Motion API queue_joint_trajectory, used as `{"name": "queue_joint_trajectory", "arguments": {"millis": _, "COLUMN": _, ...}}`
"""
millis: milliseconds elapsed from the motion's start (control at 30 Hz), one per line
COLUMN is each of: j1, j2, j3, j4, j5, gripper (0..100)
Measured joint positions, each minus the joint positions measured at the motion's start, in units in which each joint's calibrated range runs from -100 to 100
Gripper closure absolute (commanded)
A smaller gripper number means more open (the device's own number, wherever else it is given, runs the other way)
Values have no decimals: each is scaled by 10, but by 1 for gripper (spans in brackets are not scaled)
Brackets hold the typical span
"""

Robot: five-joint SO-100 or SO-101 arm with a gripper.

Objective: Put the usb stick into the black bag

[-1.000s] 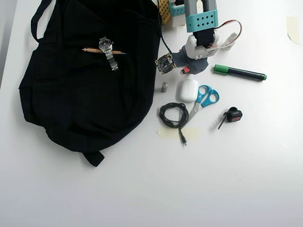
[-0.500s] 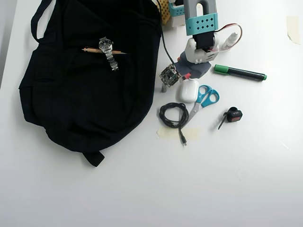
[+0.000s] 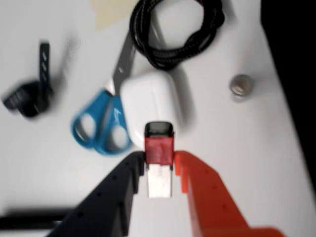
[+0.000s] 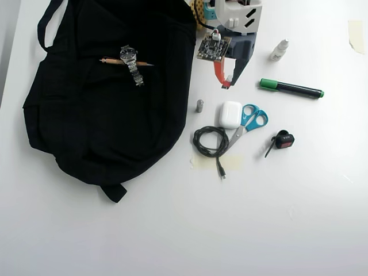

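Observation:
In the wrist view my gripper [image 3: 158, 161] is shut on the usb stick [image 3: 158, 146], its black and orange fingers pinching the red part. The stick's dark end points toward the white case below, and it hangs above the table. From overhead, the gripper [image 4: 227, 80] with the stick [image 4: 228, 84] sits just right of the black bag [image 4: 103, 115], above the white case. The bag lies flat at the left of the table. Its edge also fills the right side of the wrist view [image 3: 296, 74].
Under the gripper lie a white earbud case [image 4: 230, 114], blue scissors [image 4: 250, 119], a coiled black cable [image 4: 210, 141] and a small grey cylinder [image 4: 199, 106]. A green marker [image 4: 290, 88], a black-red gadget [image 4: 283, 140] and a white bottle [image 4: 279, 50] are to the right. A watch [image 4: 131, 62] rests on the bag.
The gripper has risen from beside the white case and pulled back toward the arm's base, carrying the usb stick. The white bottle behind it now shows.

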Motion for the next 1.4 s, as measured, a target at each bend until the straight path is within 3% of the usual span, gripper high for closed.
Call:
{"name": "queue_joint_trajectory", "arguments": {"millis": 500, "j1": 109, "j2": -388, "j3": 198, "j4": 1, "j5": 80, "gripper": 98}}
{"name": "queue_joint_trajectory", "arguments": {"millis": 900, "j1": 376, "j2": -399, "j3": 203, "j4": 1, "j5": 109, "gripper": 98}}
{"name": "queue_joint_trajectory", "arguments": {"millis": 1000, "j1": 470, "j2": -394, "j3": 246, "j4": -62, "j5": 109, "gripper": 98}}
{"name": "queue_joint_trajectory", "arguments": {"millis": 1100, "j1": 476, "j2": -388, "j3": 362, "j4": -183, "j5": 109, "gripper": 98}}
{"name": "queue_joint_trajectory", "arguments": {"millis": 1233, "j1": 446, "j2": -388, "j3": 428, "j4": -187, "j5": 109, "gripper": 98}}
{"name": "queue_joint_trajectory", "arguments": {"millis": 1400, "j1": 476, "j2": -380, "j3": 380, "j4": -153, "j5": 135, "gripper": 98}}
